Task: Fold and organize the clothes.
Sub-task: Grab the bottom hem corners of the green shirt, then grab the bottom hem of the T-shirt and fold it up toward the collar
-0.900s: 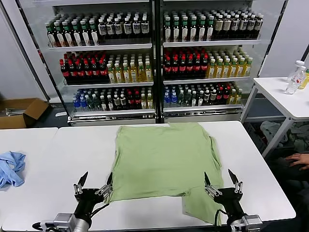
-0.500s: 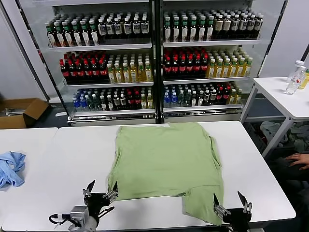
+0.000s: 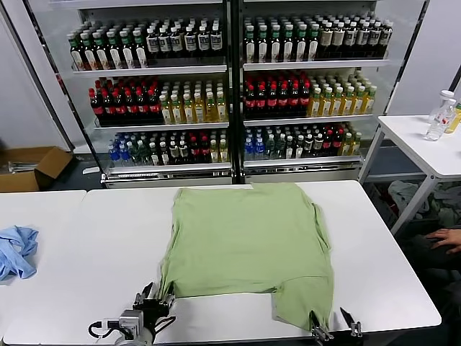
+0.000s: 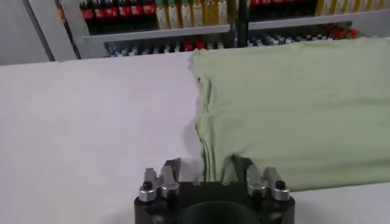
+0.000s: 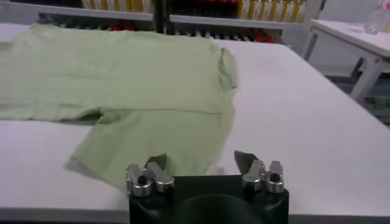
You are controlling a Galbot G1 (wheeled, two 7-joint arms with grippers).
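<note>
Grippers low at the near table edge, both with jaws apart, nothing held.
Left gripper (image 3: 154,297) sits just beside the green shirt's (image 3: 248,241) near-left hem corner; right gripper (image 3: 333,331) is by the flap hanging toward the near-right. Shirt lies back-up, mostly flat, mid white table (image 3: 86,245). Judgement: pinch the near-left hem corner and the flap's end evenly, through all layers, then lift together to avoid skewing the fold.

No readable text, brand, number or sign anywhere. Labels on the bottles (image 3: 216,94) in the cooler shelves too small to make out. Nothing printed on the visible side of the green shirt (image 3: 248,241) or on the white table (image 3: 94,245).
</note>
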